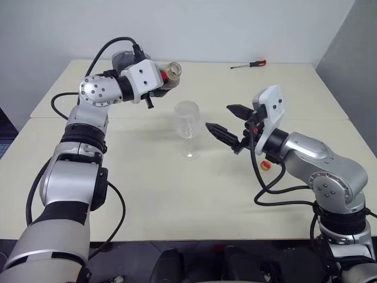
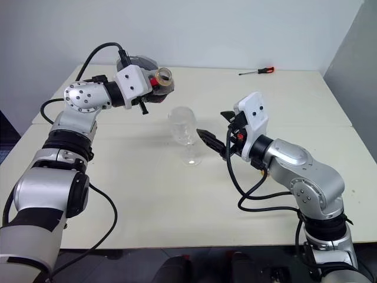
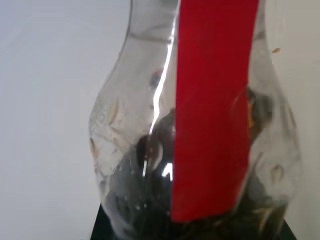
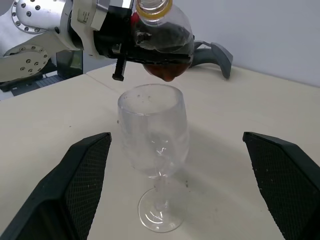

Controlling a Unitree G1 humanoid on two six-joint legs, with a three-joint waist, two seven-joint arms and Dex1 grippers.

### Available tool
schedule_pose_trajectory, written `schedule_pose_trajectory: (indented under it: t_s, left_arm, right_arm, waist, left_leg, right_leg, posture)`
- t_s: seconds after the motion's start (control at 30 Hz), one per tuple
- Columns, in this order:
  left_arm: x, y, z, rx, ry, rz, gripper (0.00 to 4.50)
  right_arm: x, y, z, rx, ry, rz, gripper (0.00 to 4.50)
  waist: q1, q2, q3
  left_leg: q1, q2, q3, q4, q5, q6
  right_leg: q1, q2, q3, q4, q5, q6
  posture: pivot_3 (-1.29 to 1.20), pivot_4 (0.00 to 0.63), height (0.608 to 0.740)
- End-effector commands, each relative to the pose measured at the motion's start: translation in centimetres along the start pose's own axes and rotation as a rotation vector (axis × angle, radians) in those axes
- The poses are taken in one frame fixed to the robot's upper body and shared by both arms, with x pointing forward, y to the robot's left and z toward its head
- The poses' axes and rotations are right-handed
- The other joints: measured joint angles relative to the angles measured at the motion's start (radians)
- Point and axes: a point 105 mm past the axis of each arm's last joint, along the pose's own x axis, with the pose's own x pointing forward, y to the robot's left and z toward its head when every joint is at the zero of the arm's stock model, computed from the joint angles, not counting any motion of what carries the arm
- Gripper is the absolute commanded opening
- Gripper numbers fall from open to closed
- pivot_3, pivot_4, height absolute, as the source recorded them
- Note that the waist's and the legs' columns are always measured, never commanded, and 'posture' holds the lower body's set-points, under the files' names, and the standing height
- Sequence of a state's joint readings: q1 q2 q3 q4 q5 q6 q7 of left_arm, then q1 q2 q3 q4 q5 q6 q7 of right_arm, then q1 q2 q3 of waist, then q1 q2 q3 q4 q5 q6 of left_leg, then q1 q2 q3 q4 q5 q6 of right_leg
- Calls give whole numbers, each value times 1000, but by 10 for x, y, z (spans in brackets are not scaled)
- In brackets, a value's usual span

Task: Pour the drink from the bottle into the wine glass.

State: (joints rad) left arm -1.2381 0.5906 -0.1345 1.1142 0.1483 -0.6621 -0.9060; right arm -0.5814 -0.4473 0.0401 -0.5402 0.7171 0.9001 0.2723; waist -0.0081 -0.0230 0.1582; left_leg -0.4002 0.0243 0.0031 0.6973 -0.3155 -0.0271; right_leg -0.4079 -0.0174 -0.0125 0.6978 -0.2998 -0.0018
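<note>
My left gripper is shut on the bottle, a clear plastic one with a red band. It is held almost upright above the table. Its open mouth points up, and the drink lies dark in its lower belly. The wine glass stands upright on the table just below and in front of the bottle, and I see no liquid in it. My right gripper is open, level with the bowl on the glass's right, and its fingers do not touch the glass.
A red-handled screwdriver lies at the table's far right. A grey object sits behind the left hand. A small yellow and red thing lies on the table under the right forearm.
</note>
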Motion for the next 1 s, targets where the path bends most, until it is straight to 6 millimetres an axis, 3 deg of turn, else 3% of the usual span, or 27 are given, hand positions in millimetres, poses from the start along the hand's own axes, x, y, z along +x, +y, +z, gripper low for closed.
schedule_pose_trajectory:
  t_s: [0.03, 0.57, 1.0]
  left_arm:
    - [-3, 20, 19, 121, -36, 33, 1032]
    - [-10, 18, 10, 266, 35, -1, 1032]
    - [-7, 27, 20, 379, 33, 4, 1032]
  right_arm:
    - [1, 1, 16, -37, -56, 7, 4500]
    - [7, 3, 19, -49, -62, 32, 4500]
    - [8, 5, 19, -54, -64, 38, 4500]
  waist:
    - [0, 0, 0]
    - [-4, 0, 0]
    - [-9, 0, 0]
  left_leg:
    - [0, 0, 0, 0, 0, 0]
    - [0, 0, 0, 0, 0, 0]
    - [0, 0, 0, 0, 1, -1]
  right_leg:
    - [0, 0, 0, 0, 0, 0]
    - [0, 0, 0, 0, 0, 0]
    - [-1, 0, 0, 0, 0, 0]
  posture:
    - [0, 150, 740]
    - [0, 150, 740]
    - [0, 150, 740]
